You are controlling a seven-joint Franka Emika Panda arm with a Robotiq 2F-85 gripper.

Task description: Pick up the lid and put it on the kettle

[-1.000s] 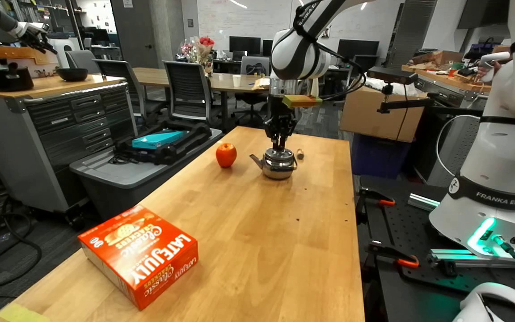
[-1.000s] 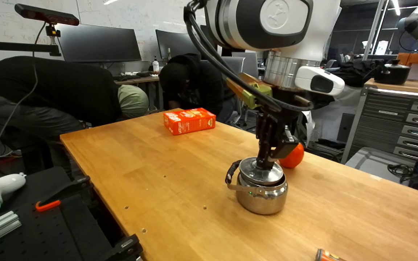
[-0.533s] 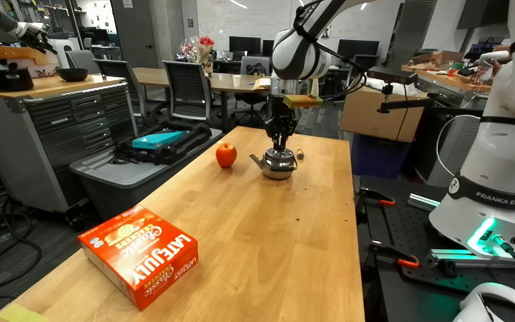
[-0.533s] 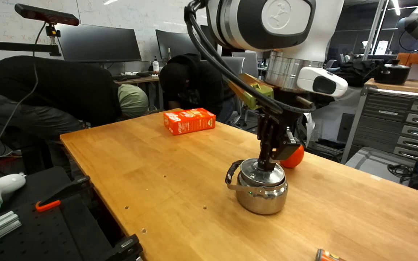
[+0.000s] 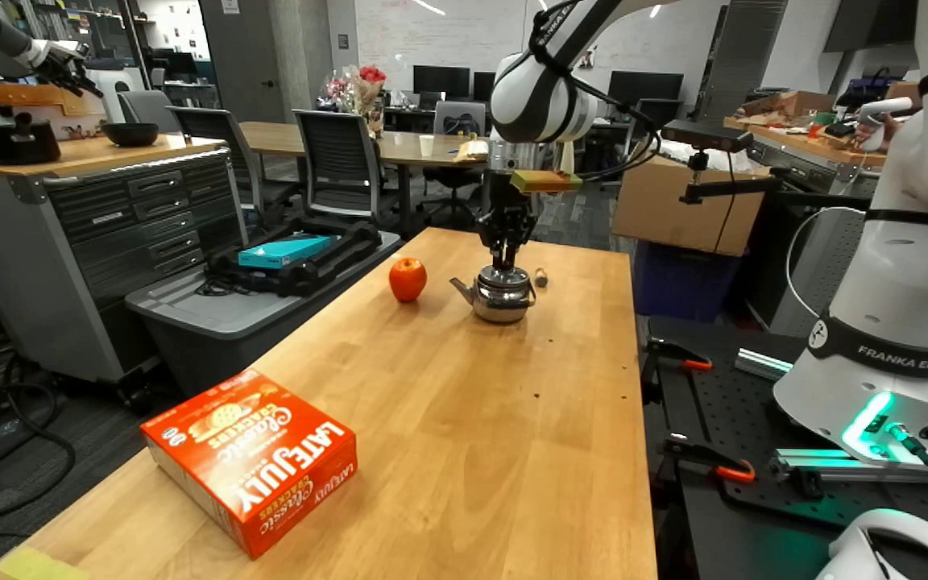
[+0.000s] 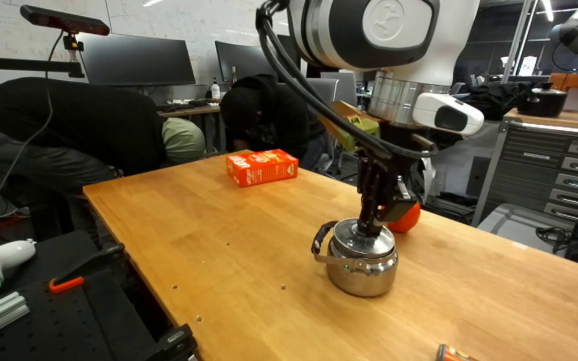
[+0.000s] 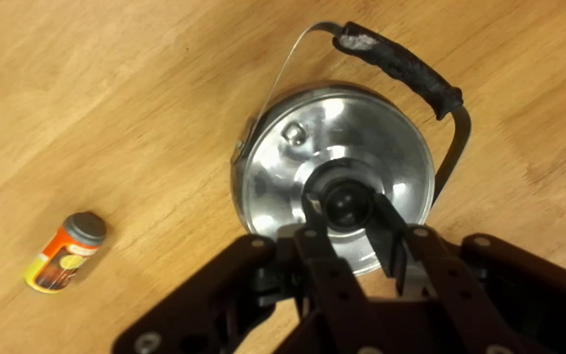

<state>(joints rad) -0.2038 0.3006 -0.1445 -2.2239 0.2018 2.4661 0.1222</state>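
Note:
The squat silver kettle (image 6: pixel 362 282) stands upright on the table, also in an exterior view (image 5: pixel 501 311), with its spout pointing away from the handle side. The round silver lid (image 6: pixel 351 242) lies over the kettle's mouth, nearly level. In the wrist view the lid (image 7: pixel 361 125) covers most of the kettle's top, with its dark knob (image 7: pixel 346 204) between my fingers. My gripper (image 7: pixel 345 199) points straight down and is shut on the lid's knob, one finger at each side. The kettle's black-wrapped handle (image 7: pixel 398 66) leans to the side, clear of the fingers. The lid's seat is mostly hidden.
A red apple-like fruit (image 5: pixel 408 279) stands near the kettle on its spout side. A small orange canister with a grey cap (image 7: pixel 67 253) lies on the table near the kettle. A red cracker box (image 5: pixel 250 459) lies farther along the wooden table (image 5: pixel 464 451).
My gripper and the lid have shifted slightly across the kettle's mouth, to the right in an exterior view. The dark gap under the lid's edge has narrowed. The kettle has not moved.

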